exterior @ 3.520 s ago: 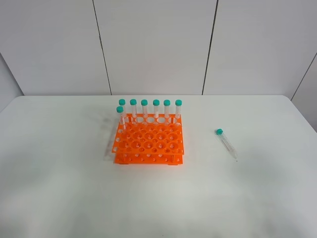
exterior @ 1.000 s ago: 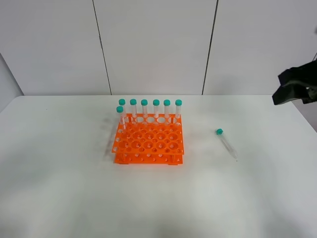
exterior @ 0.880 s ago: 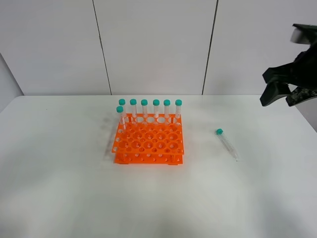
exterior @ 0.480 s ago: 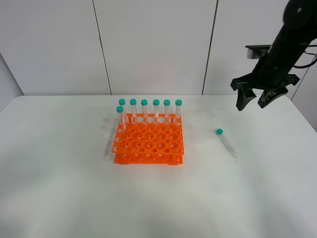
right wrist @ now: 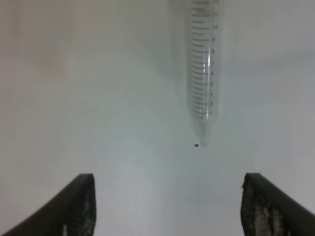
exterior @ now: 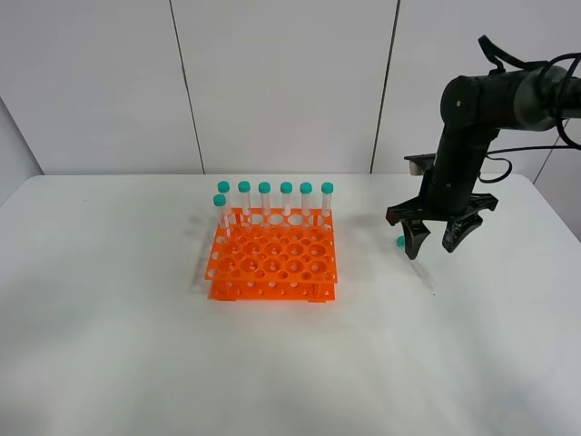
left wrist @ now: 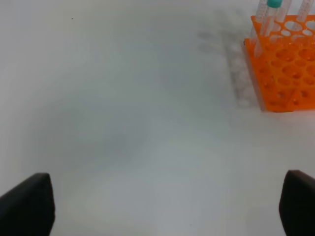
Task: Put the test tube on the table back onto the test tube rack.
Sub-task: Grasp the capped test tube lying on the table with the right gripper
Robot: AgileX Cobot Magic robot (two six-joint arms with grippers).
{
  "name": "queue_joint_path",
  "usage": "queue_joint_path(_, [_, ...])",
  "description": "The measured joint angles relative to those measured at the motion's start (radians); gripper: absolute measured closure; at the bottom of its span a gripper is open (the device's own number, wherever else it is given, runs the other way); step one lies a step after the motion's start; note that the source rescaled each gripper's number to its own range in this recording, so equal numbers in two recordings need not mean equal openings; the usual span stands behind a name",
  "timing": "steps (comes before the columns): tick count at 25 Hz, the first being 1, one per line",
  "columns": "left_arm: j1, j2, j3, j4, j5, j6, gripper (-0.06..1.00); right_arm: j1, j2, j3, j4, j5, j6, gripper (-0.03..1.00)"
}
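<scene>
Clear test tube lying flat on the white table, with the right gripper poised just above it.
Its teal cap peeks out beside the gripper's dark fingers, which stand wide apart and hold nothing. The tube's conical tip lies in line with the gap between them, untouched. The orange test tube rack stands well apart to the left, with seven capped tubes upright at its far side. The left gripper, seen only from its wrist, is spread wide and empty above the table near the rack.
</scene>
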Motion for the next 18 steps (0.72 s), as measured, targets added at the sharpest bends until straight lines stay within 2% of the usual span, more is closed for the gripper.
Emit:
queue_joint_path(5, [0.0, 0.0, 0.0, 0.0, 0.0, 0.0, -0.06, -0.036, 0.009, 0.055, -0.012, -0.051, -0.006, 0.06])
queue_joint_path(9, [0.0, 0.0, 0.0, 0.0, 0.0, 0.0, -0.06, -0.07, 0.019, 0.076, -0.013, -0.097, -0.059, 0.06])
queue_joint_path(18, [0.0, 0.0, 0.0, 0.0, 0.0, 0.0, -0.06, -0.07, 0.023, 0.083, 0.016, -0.177, -0.112, 0.06])
